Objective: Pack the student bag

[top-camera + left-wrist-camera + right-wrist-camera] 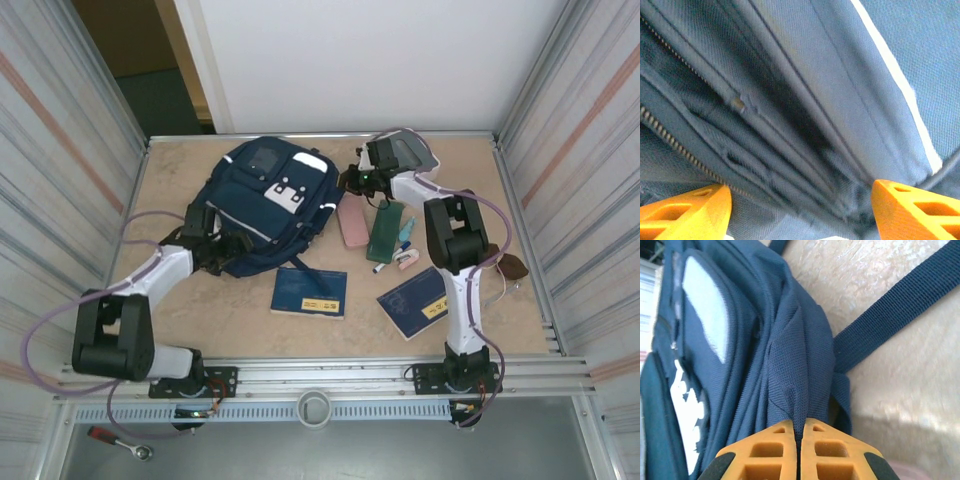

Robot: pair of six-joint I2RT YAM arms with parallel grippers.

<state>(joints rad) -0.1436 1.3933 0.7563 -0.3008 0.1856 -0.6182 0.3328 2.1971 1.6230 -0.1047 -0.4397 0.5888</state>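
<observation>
The student bag (268,198), a navy backpack with white patches, lies at the back left of the table. My right gripper (352,182) is at its right edge. In the right wrist view the right gripper (800,422) is shut on a fold of the bag's navy fabric (795,365), and a dark strap (900,315) runs across the tabletop beside it. My left gripper (218,248) is at the bag's near left corner. In the left wrist view the left gripper (801,191) is open, its orange fingers (695,207) wide apart against folds of the bag beside a zipper (670,137).
Two flat navy booklets (309,293) (413,302) lie in front of the bag. A pink case (352,224), a green case (385,231) and some pens (405,248) lie to its right. A pale box (412,152) sits at the back. Metal rails edge the table.
</observation>
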